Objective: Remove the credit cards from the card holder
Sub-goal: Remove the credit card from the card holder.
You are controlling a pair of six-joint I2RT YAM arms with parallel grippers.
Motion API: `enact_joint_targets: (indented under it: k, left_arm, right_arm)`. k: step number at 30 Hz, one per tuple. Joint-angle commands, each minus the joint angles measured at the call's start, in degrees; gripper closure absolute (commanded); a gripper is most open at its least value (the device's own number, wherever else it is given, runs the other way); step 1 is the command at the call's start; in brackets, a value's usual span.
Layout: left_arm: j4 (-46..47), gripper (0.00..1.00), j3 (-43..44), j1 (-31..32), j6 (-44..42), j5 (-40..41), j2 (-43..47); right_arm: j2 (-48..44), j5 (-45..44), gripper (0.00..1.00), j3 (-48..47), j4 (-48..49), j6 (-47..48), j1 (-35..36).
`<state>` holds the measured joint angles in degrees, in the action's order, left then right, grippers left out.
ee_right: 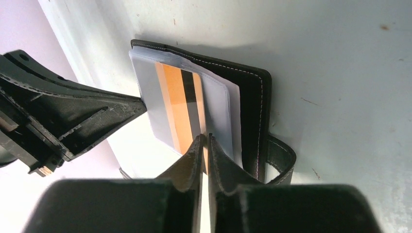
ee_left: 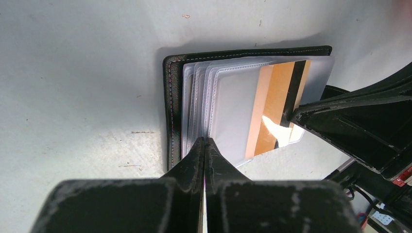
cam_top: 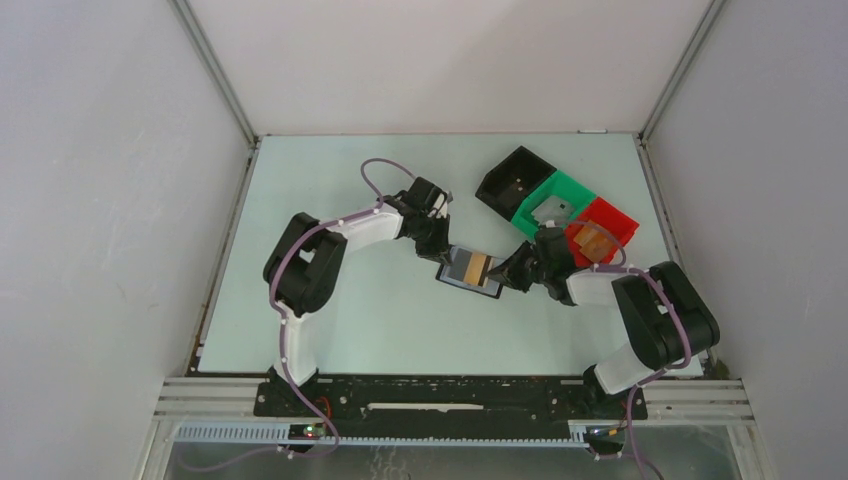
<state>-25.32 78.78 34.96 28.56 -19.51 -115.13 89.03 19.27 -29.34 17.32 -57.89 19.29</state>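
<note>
Right gripper, pinched shut on the credit card still inside the card holder just ahead, may drag it along if the left gripper, clamped on its left edge, slips.

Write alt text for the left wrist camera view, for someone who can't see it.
The shut left gripper pinches the clear sleeves of an open black card holder on a white table. A grey card with an orange band and black stripe lies inside a clear sleeve, where the right gripper presses its shut tips on its face.
</note>
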Motion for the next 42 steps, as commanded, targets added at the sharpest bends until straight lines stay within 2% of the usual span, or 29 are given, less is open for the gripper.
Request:
enact_joint_targets:
  k: [1,4,6,12,19,21,25,27,34,42]
  left_arm:
    - [-0.7,1.00,-1.6,0.4,-0.1,0.5,-0.5]
    - [-0.7,1.00,-1.8,0.4,-0.2,0.4,-0.4]
    - [-0.7,1.00,-1.7,0.4,-0.2,0.4,-0.4]
    - [-0.7,1.00,-1.6,0.4,-0.2,0.1,-0.5]
    - [-0.6,1.00,-1.6,0.5,-0.2,-0.1,-0.5]
    - [-0.6,1.00,-1.7,0.4,-0.2,-0.1,-0.5]
    - [-0.5,1.00,-1.7,0.5,-0.2,-0.1,-0.6]
    - [-0.5,1.00,-1.8,0.5,-0.1,-0.3,-0.6]
    - [-0.6,1.00,-2.0,0.4,-0.1,-0.1,0.2]
    - [-0.3,1.00,-2.1,0.5,0.1,-0.2,1.4]
  right_arm:
    - [-0.1,1.0,0.83,0.3,1.0,1.2,-0.9]
    - [0.6,1.7,0.70,0.3,2.3,0.7,-1.0]
    - [1.2,2.1,0.66,0.3,3.3,0.4,-1.1]
    - [3.6,3.3,0.62,0.3,6.2,-0.3,-1.0]
    - [5.7,3.6,0.62,0.3,7.6,-0.6,-0.8]
    - [5.5,3.1,0.65,0.3,7.2,-0.4,-0.9]
    - [4.4,2.9,0.92,0.3,6.5,0.0,-1.0]
    - [3.4,2.6,1.00,0.3,5.5,0.3,-1.2]
    - [-4.5,0.0,1.00,0.3,-3.0,3.6,-1.4]
    - [-15.5,-2.6,1.00,-1.5,-19.6,8.3,-2.5]
